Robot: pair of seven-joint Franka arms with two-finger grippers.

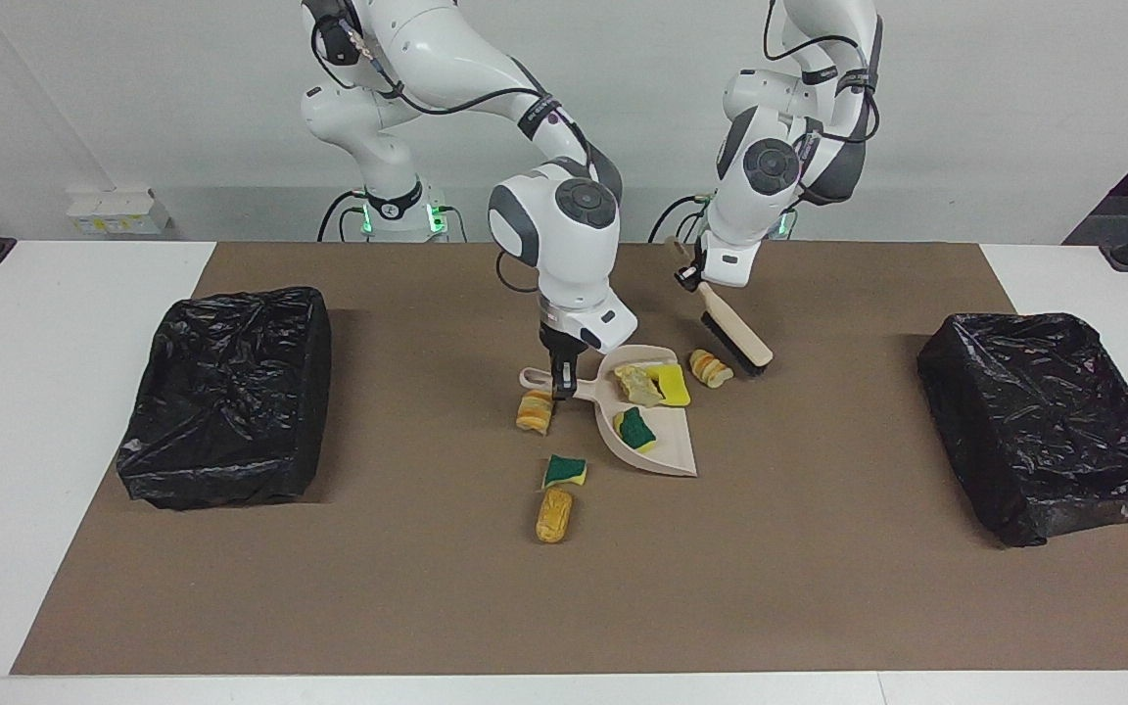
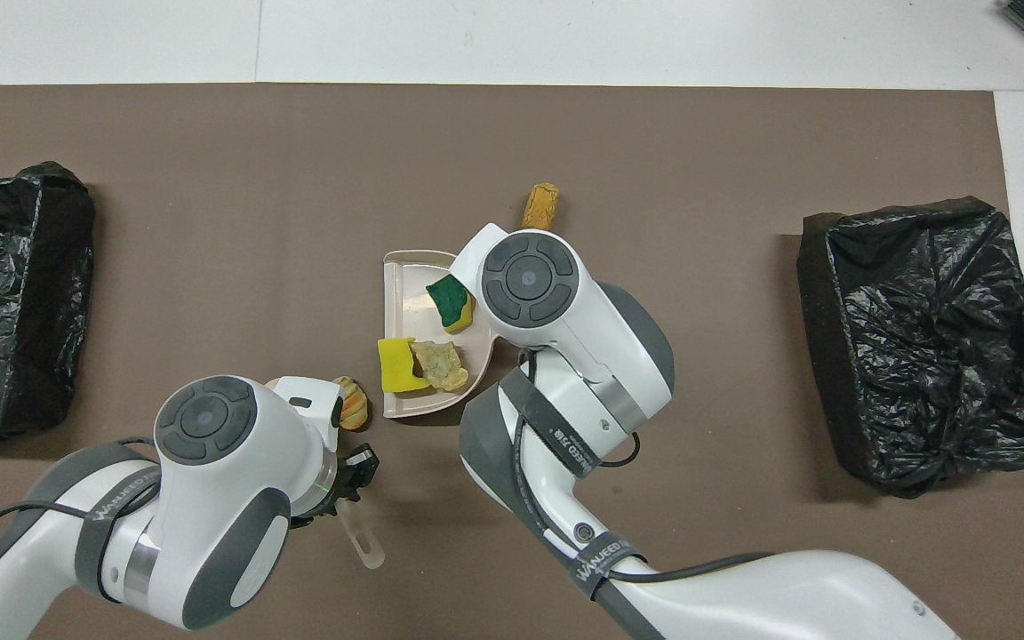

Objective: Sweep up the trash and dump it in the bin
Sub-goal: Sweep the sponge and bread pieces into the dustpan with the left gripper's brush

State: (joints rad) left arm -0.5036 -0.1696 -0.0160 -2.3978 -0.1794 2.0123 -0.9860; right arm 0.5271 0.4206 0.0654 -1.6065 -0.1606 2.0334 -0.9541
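Trash in two places: some in the dustpan (image 1: 664,452), some loose on the brown mat (image 1: 407,587).

Dustpan beige, smooth plastic, shaped like a flat scoop with a thin handle, lying on the mat in the middle of the table (image 1: 35,411). Inside it, three scraps: a pale crusty chunk (image 1: 634,384), lumpy and rough; touching it, a flat yellow sponge square (image 1: 671,385); a bit apart, farther from the open lip, a green-topped sponge bit (image 1: 635,429).

Loose on the mat, four more scraps. A round striped roll (image 1: 710,368) just beside the dustpan, toward the left arm's end. A second short roll (image 1: 534,411) just beside the dustpan's handle, toward the right arm's end. Farther from the robots, another sponge bit (image 1: 564,471), green on top and yellow below, and touching it a long tan roll (image 1: 554,516), bumpy like bread.

Right claw (image 1: 562,380) pointing straight down, pinching the dustpan's handle.

Left claw (image 1: 689,278) pressed together on the handle of the brush (image 1: 735,336). Brush long, pale and wood-like with dark bristles under its head, tilted, bristle end low beside the striped roll; touching the mat or not, cannot tell.

Two bins wrapped in crinkly, shiny black bags, one bin (image 1: 226,392) at the right arm's end, the other bin (image 1: 1049,421) at the left arm's end, both well apart from the trash.
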